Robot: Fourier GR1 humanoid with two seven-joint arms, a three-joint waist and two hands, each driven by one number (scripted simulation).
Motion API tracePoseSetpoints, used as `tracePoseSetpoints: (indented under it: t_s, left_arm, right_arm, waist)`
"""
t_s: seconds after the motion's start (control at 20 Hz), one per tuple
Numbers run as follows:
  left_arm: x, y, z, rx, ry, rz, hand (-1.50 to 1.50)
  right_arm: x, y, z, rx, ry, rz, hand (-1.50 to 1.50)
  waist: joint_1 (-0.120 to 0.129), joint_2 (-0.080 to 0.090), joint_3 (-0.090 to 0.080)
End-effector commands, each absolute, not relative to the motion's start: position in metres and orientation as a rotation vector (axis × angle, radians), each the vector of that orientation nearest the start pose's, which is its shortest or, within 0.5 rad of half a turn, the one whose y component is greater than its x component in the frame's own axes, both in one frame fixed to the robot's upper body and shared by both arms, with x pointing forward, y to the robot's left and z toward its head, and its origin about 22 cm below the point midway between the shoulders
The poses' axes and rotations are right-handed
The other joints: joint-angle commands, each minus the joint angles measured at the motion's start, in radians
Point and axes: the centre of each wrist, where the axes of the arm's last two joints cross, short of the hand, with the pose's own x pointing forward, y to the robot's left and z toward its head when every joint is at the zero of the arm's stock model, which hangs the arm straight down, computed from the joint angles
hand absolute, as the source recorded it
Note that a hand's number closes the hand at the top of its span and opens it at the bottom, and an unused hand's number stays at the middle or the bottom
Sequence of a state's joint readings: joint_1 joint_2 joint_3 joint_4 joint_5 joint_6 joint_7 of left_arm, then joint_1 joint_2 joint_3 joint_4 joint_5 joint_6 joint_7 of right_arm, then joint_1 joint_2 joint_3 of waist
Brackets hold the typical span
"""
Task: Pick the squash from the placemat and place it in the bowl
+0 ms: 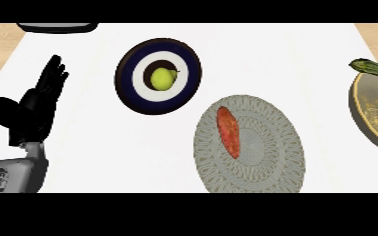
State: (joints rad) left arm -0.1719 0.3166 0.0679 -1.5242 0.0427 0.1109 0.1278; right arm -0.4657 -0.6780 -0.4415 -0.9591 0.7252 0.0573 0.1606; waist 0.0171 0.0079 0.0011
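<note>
Squash lengthwise near-to-far on placemat

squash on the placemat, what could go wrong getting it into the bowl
The bowl is cut off by the view's right edge, so the drop could be misjudged. A green thing at its rim could get knocked. The squash is long and thin on the placemat and may roll when grasped; only the left hand shows, open at the far left.
</note>
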Motion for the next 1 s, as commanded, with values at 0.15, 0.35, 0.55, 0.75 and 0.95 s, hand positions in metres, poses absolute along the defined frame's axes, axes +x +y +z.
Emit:
tracePoseSetpoints:
  t_s: [0.15,0.35,0.55,0.75,0.95]
  left_arm:
    - [0.285,0.313,0.058,0.337,-1.584,-0.077,0.0]
    - [0.282,0.307,0.059,0.343,-1.583,-0.076,0.0]
    - [0.279,0.32,0.063,0.335,-1.571,-0.058,0.0]
    - [0.28,0.307,0.065,0.336,-1.569,-0.051,0.0]
    - [0.279,0.305,0.059,0.341,-1.571,-0.069,0.0]
  right_arm:
    - [0.293,-0.525,0.111,-1.01,-1.087,0.431,-1.5]
    - [0.307,-0.52,0.128,-0.904,-1.301,0.177,-1.5]
    - [0.289,-0.542,0.132,-0.791,-1.534,-0.182,-1.5]
    - [0.252,-0.579,0.142,-0.715,-1.578,-0.351,-1.5]
    - [0.201,-0.61,0.13,-0.706,-1.543,-0.351,-1.5]
  waist:
    - [-0.009,-0.002,0.0]
    - [-0.01,-0.005,0.001]
    - [-0.03,-0.012,0.003]
    - [-0.026,-0.008,0.002]
    - [-0.02,-0.006,0.001]
